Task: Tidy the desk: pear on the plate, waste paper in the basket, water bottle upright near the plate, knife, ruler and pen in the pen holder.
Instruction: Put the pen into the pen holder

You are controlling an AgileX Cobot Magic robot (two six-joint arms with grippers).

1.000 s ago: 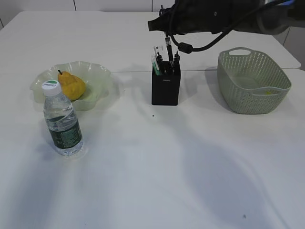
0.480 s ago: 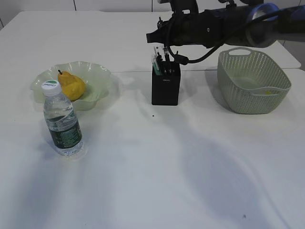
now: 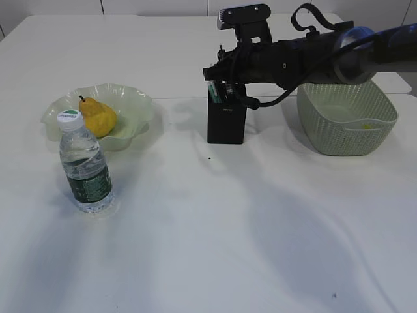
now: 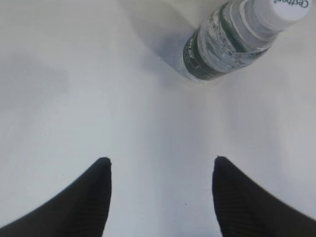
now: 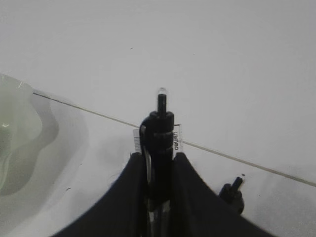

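While the right gripper sits over the pen holder, its jaws are pinched nearly shut on a black pen, held upright so it can drop straight into the holder's mouth. The clear ruler shows just behind the pen in the wrist view; a second dark pen-like top sits at 4 o'clock from it. I can't pick out the knife.

Left gripper: jaws parted wide, holding nothing, hanging over bare surface, with the water bottle at 1 o'clock from it.

Judgement: the pen is probably the last item to go in.

Count and placement:
- 1 pear, already on the plate, at 9 o'clock from the holder
- 1 bottle, upright at 6 o'clock from the plate and near it, so that step looks done
- 1 basket at 3 o'clock from the holder, one yellow paper scrap visible inside
- 1 holder, mid-surface
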